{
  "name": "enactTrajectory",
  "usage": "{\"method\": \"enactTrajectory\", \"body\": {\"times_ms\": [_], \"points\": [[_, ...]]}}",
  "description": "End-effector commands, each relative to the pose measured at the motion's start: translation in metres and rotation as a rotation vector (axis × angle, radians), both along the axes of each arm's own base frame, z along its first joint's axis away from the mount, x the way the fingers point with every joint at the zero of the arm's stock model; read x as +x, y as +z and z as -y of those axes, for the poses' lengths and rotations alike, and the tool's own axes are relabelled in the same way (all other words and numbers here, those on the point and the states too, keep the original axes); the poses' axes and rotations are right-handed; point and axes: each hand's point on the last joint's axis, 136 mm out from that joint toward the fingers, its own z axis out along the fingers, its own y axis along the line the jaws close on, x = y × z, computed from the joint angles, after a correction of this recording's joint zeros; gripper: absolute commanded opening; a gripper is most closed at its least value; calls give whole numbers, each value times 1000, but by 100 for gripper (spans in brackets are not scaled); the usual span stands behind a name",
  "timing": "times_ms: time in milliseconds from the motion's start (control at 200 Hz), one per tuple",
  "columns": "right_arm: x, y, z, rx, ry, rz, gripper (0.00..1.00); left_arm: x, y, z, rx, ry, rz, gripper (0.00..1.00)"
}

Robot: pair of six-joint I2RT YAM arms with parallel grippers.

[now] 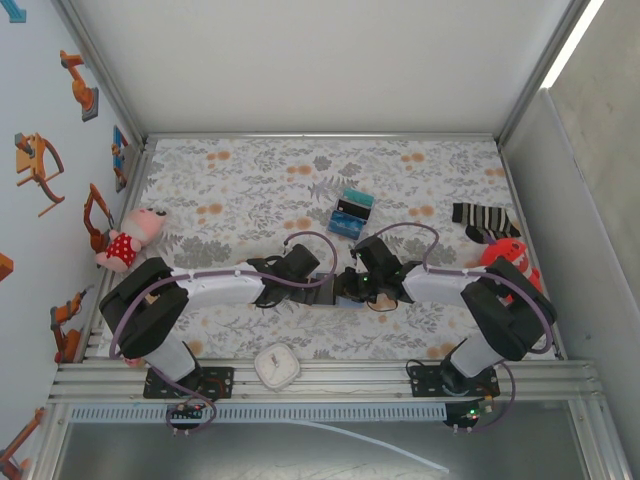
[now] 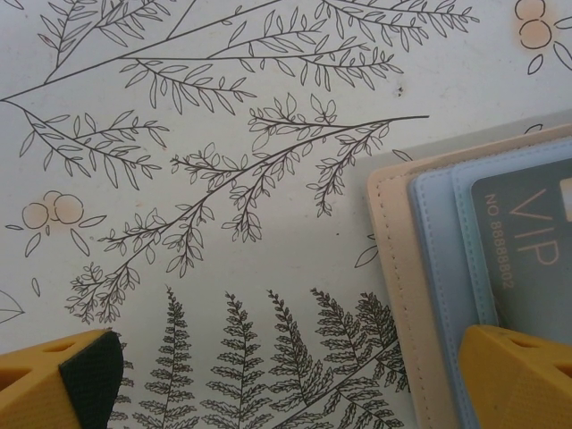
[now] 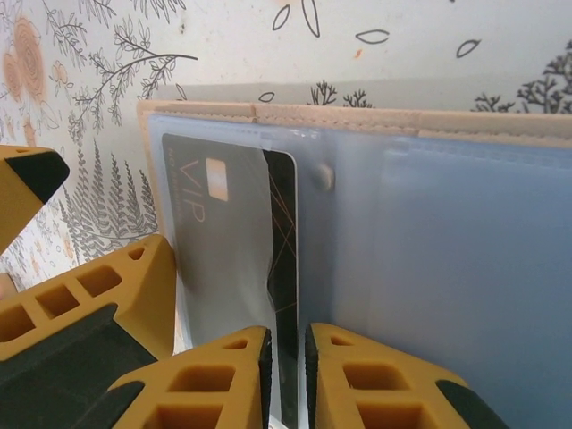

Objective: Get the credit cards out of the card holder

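The card holder lies open on the floral cloth, with a tan rim and a pale blue-grey inside. A grey VIP card sits in its left pocket, and a black band with gold lines runs down the card's right side. My right gripper has its pads drawn in close on either side of the card's black edge. My left gripper is open wide; its right finger rests on the card holder beside the VIP card. In the top view the two grippers meet at the table's middle and cover the holder.
A teal, blue and black block lies just beyond the grippers. A striped sock and a red toy are at the right. A pink plush lies at the left. A white round object rests on the front rail.
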Motion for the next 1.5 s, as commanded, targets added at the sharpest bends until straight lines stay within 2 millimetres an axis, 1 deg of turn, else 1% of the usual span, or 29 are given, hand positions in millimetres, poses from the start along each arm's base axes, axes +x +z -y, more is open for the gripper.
{"method": "enactTrajectory", "body": {"times_ms": [0, 80, 225, 341, 571, 661, 706, 856, 1177, 1497], "points": [[-2, -8, 7, -26, -17, -18, 18, -11, -13, -13, 81, -1, -50, 97], [-2, -10, 6, -17, -15, -21, 17, -11, -12, -12, 79, -2, -49, 97], [0, -5, -2, 34, -8, -11, 13, -11, -13, -12, 81, -3, -51, 97], [2, -1, -7, 67, -3, -2, 12, -11, -12, -11, 77, -5, -53, 97], [3, -2, -5, 78, -12, -1, 5, -11, -11, -9, 74, -6, -53, 97], [5, 0, -5, 97, -19, 3, 0, -11, -11, -8, 76, -11, -54, 97], [6, 1, -6, 102, -20, 7, 0, -11, -11, -9, 79, -9, -56, 97], [8, 1, 0, 100, -31, 7, 0, -11, -11, -11, 84, -4, -54, 97], [9, -2, 14, 29, -31, 14, 0, -9, -10, -14, 107, -5, -43, 97], [14, 6, 24, -36, -29, 53, 0, 0, -4, -13, 133, -24, 2, 97]]}}
